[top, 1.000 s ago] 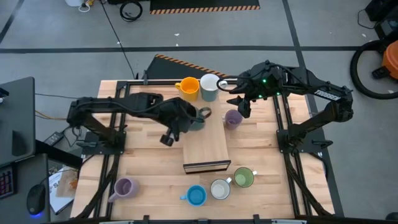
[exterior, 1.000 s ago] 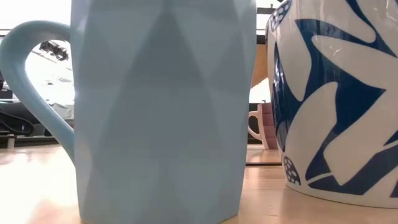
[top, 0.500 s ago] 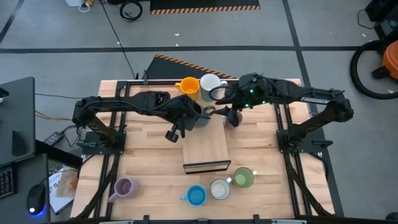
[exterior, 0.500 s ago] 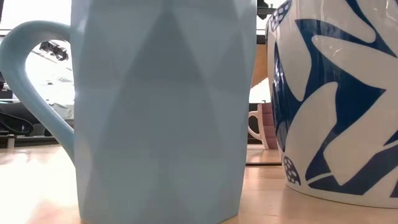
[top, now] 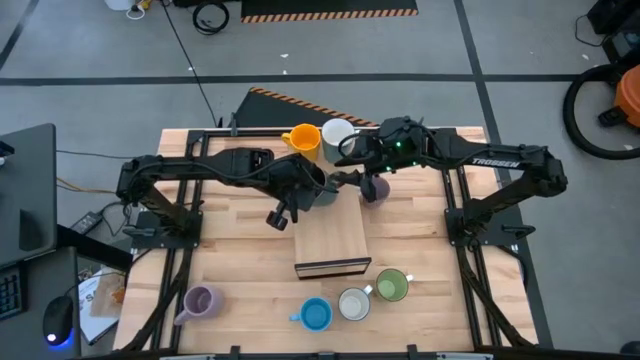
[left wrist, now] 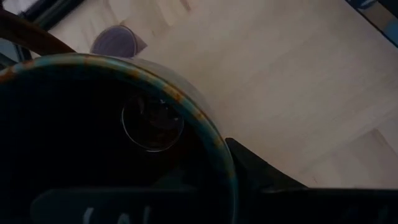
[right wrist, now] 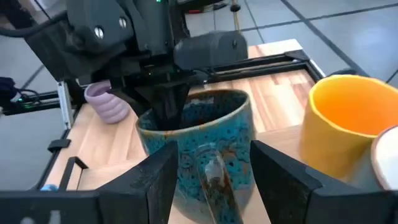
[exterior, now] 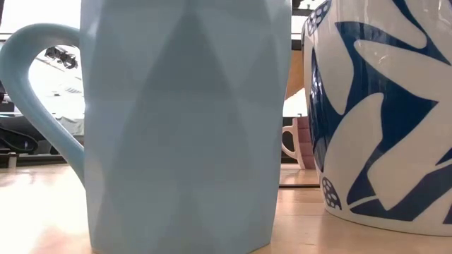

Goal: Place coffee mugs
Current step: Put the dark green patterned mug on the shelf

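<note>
Left hand (top: 312, 186): you see it closed on the teal mug (right wrist: 202, 140), one finger inside the rim and the mug's dark interior (left wrist: 93, 137) filling your left wrist view; the mug is held in the air above the far part of the wooden board (top: 331, 232).
Right hand (right wrist: 211, 171): its two fingers stand apart, either side of the teal mug's handle; you cannot tell from these views whether they touch it. From above, this hand (top: 350, 180) lies just beside the left hand, between the teal mug and a lavender mug (top: 376, 187).
Teal mug relative to hands: held at the rim by the left hand, its handle pointing toward the right hand.
Far cluster: the orange mug (top: 303, 140) and a white mug (top: 337, 134) stand side by side near the tabletop's far edge, just beyond both hands; the orange mug (right wrist: 345, 124) appears close beside the teal one.
Near row: a second lavender mug (top: 200, 301) stands alone to the left; the blue mug (top: 315, 314), a white patterned mug (top: 354, 303) and the green mug (top: 392, 285) group together, well apart from both hands.
Tabletop (top: 420, 255): pale wood, carrying all the mugs but the teal one.
Low view: the pale blue faceted mug (exterior: 183, 120) and the white mug with blue leaf pattern (exterior: 381, 106) block nearly everything behind.
</note>
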Available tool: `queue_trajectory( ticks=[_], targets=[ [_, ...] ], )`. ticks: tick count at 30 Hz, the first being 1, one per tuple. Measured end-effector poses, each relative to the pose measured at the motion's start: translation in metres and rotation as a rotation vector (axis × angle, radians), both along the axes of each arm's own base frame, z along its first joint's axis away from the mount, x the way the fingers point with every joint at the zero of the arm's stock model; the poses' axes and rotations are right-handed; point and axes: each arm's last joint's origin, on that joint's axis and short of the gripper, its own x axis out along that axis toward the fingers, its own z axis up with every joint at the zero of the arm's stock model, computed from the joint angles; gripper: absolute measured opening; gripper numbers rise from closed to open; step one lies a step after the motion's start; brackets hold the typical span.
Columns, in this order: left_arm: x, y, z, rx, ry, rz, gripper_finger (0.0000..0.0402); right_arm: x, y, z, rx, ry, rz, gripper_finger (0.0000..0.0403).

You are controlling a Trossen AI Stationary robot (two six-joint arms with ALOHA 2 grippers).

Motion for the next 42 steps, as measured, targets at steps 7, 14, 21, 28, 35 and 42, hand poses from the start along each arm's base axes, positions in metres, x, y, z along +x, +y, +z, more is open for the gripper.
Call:
queue_trajectory(
  ticks=[7, 14, 21, 28, 35, 42],
  targets=[
    [0.002, 0.0, 0.002, 0.027, -0.031, -0.009, 0.0046, 0.009, -0.001, -0.013, 0.007, 0.007, 0.014, 0.0192],
    [0.002, 0.001, 0.002, 0.034, -0.031, -0.002, 0.0046, 0.01, 0.0, -0.013, 0.003, 0.006, 0.02, 0.0153],
    [0.002, 0.0, 0.002, 0.032, -0.029, -0.005, 0.0046, 0.01, 0.0, -0.013, -0.012, 0.005, 0.027, 0.0108],
    [0.002, 0.001, 0.002, 0.033, -0.024, 0.007, 0.0069, 0.009, -0.001, -0.015, -0.01, 0.022, 0.022, 0.0072],
    [0.002, 0.003, 0.003, 0.033, -0.042, 0.106, 0.0092, 0.008, -0.002, -0.02, -0.019, 0.079, -0.007, 0.0072],
    [-0.004, 0.007, 0.01, -0.05, -0.074, 0.223, 0.0114, 0.008, -0.003, -0.02, -0.038, 0.072, -0.02, 0.0071]
  ],
)
